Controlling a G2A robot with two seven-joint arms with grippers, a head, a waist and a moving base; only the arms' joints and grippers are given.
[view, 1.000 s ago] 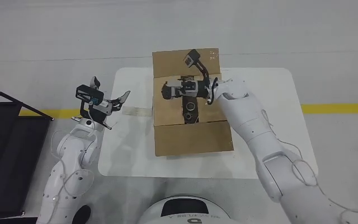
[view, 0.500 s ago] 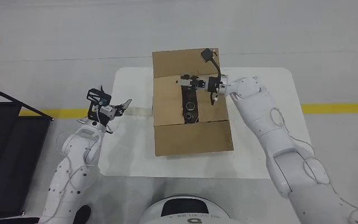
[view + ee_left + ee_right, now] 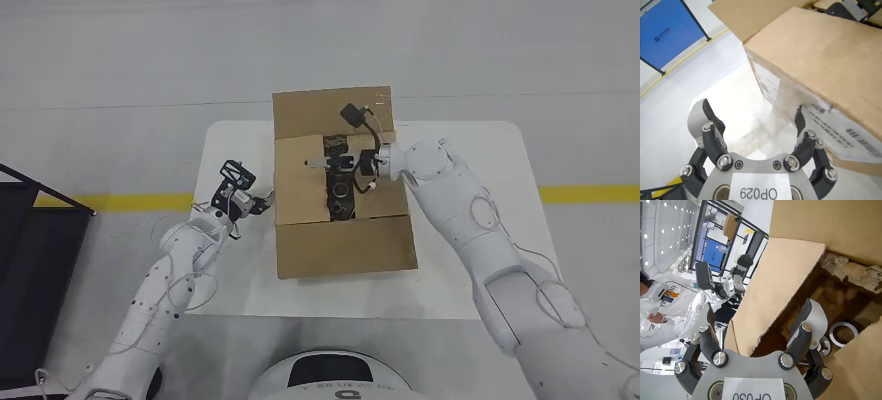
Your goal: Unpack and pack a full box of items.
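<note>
The right claw (image 3: 759, 308) hangs at the far left corner of the opening of the cardboard box (image 3: 345, 250), its jaws spread wide and gripping nothing. It straddles the left flap (image 3: 783, 279), which tilts upward. One finger sits inside the box and the other outside, and neither pad presses the cardboard as far as I can see. Below the inner finger, down in the dark of the box, lie metal rings (image 3: 843, 330) (two at least, bright-rimmed). Crumpled paper (image 3: 853, 273) is bunched along the far inside edge. The box itself stands in the middle of the white table (image 3: 240, 270), towards its far edge, with the far flap folded out flat and the near flap spread towards the robot.

The left claw (image 3: 757, 118) is down low at the box's left wall, also wide open and holding nothing. A cloudy tape strip (image 3: 785, 98) trails from that wall to the table and runs between the spread fingers. One fingertip is just beside the strip and the printed label (image 3: 838, 121) stuck on the wall; whether it touches, I cannot tell.
</note>
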